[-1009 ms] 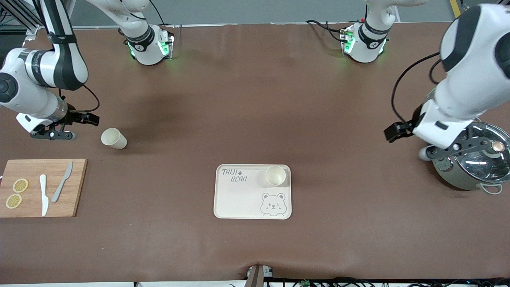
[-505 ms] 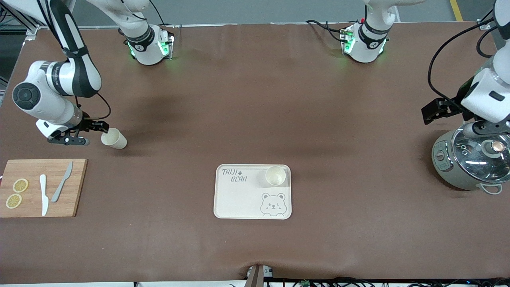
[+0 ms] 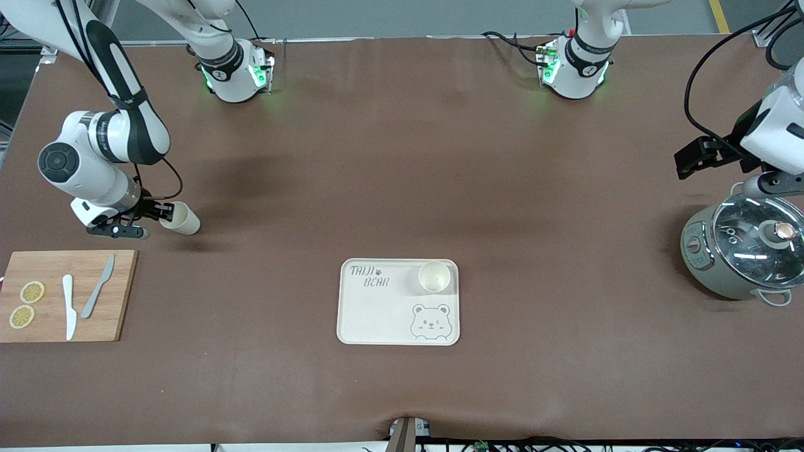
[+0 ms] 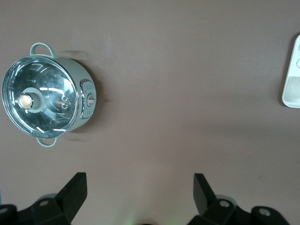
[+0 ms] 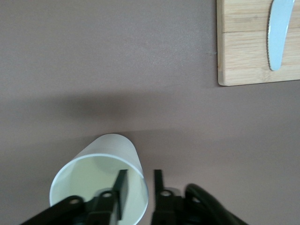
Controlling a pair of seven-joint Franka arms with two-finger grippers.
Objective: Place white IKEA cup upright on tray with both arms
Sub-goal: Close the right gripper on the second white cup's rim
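The right pincer [image 5: 138, 185] is closing on the rim of a white cup [image 5: 105, 178] lying on its side on the table [image 3: 389, 176], one finger inside and one outside. The left pincer [image 4: 139, 192] hangs wide open over bare table beside the steel pot [image 4: 44, 96]. Another cup [image 3: 434, 276] stands upright on the tray [image 3: 377, 314].

A matte brown table covering [image 3: 402, 157] fills nearly the whole front view, with faint creases and soft dark shadows across its middle. Along the top edge of the frame runs a strip of pale grey floor [image 3: 408, 16], with a short yellow line [image 3: 719, 14] at the upper right corner. At the upper left, dark metal frame bars [image 3: 25, 25] stand beside the table. Along the bottom edge, black cables [image 3: 565, 444] lie in a tangle, and a small grey metal bracket [image 3: 405, 433] sits at bottom centre. The lighting is even and diffuse.
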